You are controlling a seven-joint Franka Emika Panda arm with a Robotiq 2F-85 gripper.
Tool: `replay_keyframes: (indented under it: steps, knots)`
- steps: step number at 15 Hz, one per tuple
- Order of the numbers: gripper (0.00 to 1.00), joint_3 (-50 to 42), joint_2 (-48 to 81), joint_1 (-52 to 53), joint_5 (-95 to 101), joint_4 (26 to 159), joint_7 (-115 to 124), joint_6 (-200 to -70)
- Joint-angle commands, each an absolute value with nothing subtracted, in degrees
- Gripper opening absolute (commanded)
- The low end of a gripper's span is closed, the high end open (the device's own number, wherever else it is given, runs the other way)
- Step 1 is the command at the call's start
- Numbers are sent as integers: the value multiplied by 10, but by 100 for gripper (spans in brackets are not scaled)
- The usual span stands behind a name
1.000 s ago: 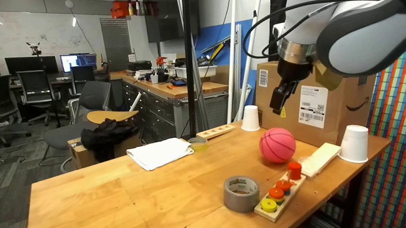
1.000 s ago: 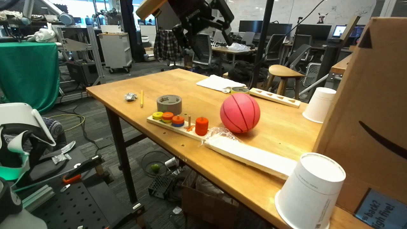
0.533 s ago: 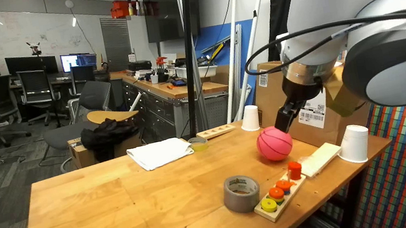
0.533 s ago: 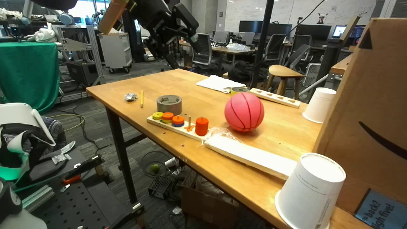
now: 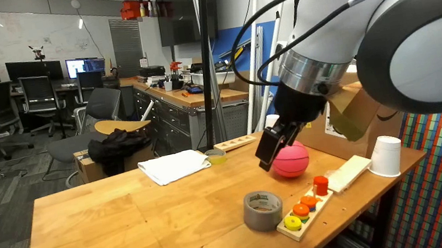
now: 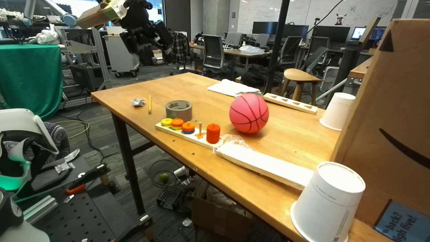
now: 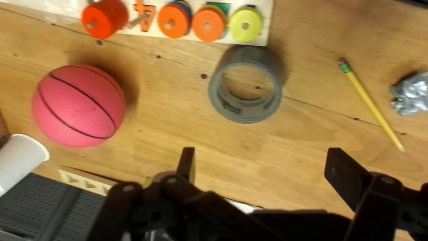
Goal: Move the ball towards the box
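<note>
wrist view: your gripper (image 7: 260, 160) spreads wide, empty, along the bottom; the ball (image 7: 78, 105) lies at left. in both exterior views: the box (image 6: 389, 111) stands at right; if you push off-centre, the ball may roll into the far cup (image 6: 337, 112).

ball (image 5: 294, 161) partly behind gripper (image 5: 269, 157), box (image 6: 383, 111) cut off at right
</note>
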State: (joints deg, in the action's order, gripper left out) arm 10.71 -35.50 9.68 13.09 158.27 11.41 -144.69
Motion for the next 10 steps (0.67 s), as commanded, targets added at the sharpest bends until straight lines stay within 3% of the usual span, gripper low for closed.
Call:
replay_keyframes:
  steps: [1,10]
  knots:
    - [100,78,-308,160,33,1583,46,-1498]
    - [100,79,-204,172,-18,1561,-24,-1530]
